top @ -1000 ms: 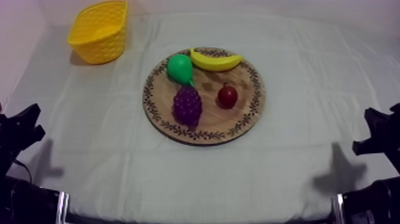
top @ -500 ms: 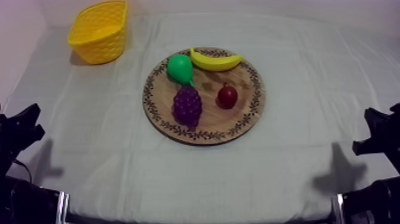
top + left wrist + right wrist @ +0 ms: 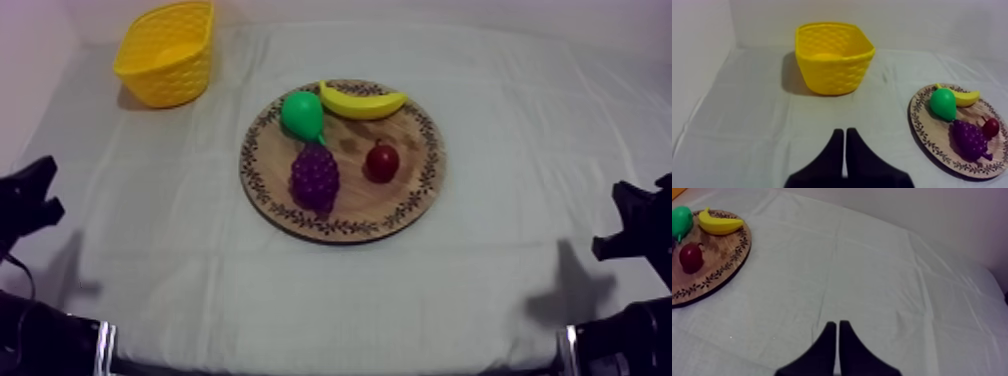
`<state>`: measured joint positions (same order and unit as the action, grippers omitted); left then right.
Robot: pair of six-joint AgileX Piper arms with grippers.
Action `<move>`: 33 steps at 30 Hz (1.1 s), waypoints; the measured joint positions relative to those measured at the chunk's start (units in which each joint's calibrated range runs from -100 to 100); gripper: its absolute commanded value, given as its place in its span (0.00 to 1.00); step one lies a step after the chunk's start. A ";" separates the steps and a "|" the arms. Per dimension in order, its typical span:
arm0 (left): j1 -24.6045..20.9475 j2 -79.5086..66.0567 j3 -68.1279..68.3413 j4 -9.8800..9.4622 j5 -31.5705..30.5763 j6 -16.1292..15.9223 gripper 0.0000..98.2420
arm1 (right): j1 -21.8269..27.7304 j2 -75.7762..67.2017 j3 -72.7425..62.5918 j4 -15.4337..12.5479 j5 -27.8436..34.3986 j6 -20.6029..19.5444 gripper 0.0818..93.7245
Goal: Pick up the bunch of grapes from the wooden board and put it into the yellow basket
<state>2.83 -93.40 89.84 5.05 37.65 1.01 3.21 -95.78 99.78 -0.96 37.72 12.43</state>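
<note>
While the left arm moves above the left edge of the desk (image 3: 500, 280) and the right arm stays still at the right edge, you have the bunch of grapes (image 3: 315, 177) lying on the wooden board (image 3: 425, 175), toward its near left part. The board sits about mid-desk. On it, the green pear (image 3: 301, 113) lies just behind the grapes, with its stem end pointing at them and close to touching. The banana (image 3: 362, 100) lies along the far rim, its left end just beside the pear. The small red fruit (image 3: 382, 160) stands to the right of the grapes, apart from them.

Your yellow basket (image 3: 165, 60) stands upright at the far left corner of the desk, well apart from the board, its mouth facing up.

Look at the left wrist view: the left gripper (image 3: 844, 132) has its fingers pressed together in a narrow wedge, holding nothing, over bare cloth. The basket stands beyond the fingertips, and the board with its fruit lies off to one side.

Your right gripper (image 3: 837, 324) is the same: fingers closed on each other, nothing between them, above bare cloth, with the board's edge, the red fruit and the banana well away from it.

From above, the left arm (image 3: 25, 195) and the right arm (image 3: 640, 230) are both clear of the board.
</note>
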 measured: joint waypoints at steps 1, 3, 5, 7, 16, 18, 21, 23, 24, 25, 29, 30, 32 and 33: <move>0.11 1.43 -1.71 0.01 0.00 -0.14 0.00 | 0.00 0.00 0.00 0.00 0.00 0.00 0.00; 0.38 4.22 -5.04 0.01 0.00 -0.60 0.00 | 0.00 0.00 0.00 0.00 0.00 0.00 0.00; 0.86 7.71 -9.03 0.18 0.00 -1.01 0.00 | 0.00 0.00 0.00 0.00 0.00 0.00 0.00; 1.55 11.01 -12.85 0.23 0.00 -1.47 0.00 | 0.00 0.00 0.00 0.00 0.00 0.00 0.00; 6.59 28.17 -31.43 0.12 1.36 -3.51 0.00 | 0.00 0.00 0.00 0.00 0.00 0.00 0.00; 7.80 31.70 -35.52 0.12 2.02 -3.80 0.00 | 0.00 0.00 0.00 0.00 0.00 0.00 0.00; 9.82 37.44 -41.27 0.12 3.51 -4.16 0.00 | 0.00 0.00 0.00 0.00 0.00 0.00 0.00; 11.04 41.14 -44.43 0.06 4.80 -4.24 0.00 | 0.00 0.00 0.00 0.00 0.00 0.00 0.00; 11.72 42.97 -46.17 0.06 5.59 -4.31 0.00 | 0.00 0.00 0.00 0.00 0.00 0.00 0.00; 12.39 44.39 -47.47 0.01 6.06 -4.31 0.00 | 0.00 0.00 0.00 0.00 0.00 0.00 0.00; 15.07 50.83 -53.29 -0.27 7.89 -3.88 0.00 | 0.00 0.00 0.00 0.00 0.00 0.00 0.00; 15.85 52.42 -54.53 -0.48 8.34 -3.64 0.00 | 0.00 0.00 0.00 0.00 0.00 0.00 0.00; 17.25 55.21 -56.64 -0.82 8.86 -3.05 0.00 | 0.00 0.00 0.00 0.00 0.00 0.00 0.00; 18.10 56.52 -57.79 -1.24 9.50 -2.54 0.00 | 0.00 0.00 0.00 0.00 0.00 0.00 0.00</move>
<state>20.93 -36.87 32.06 3.81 47.14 -1.53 3.21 -95.78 99.78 -0.96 37.72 12.43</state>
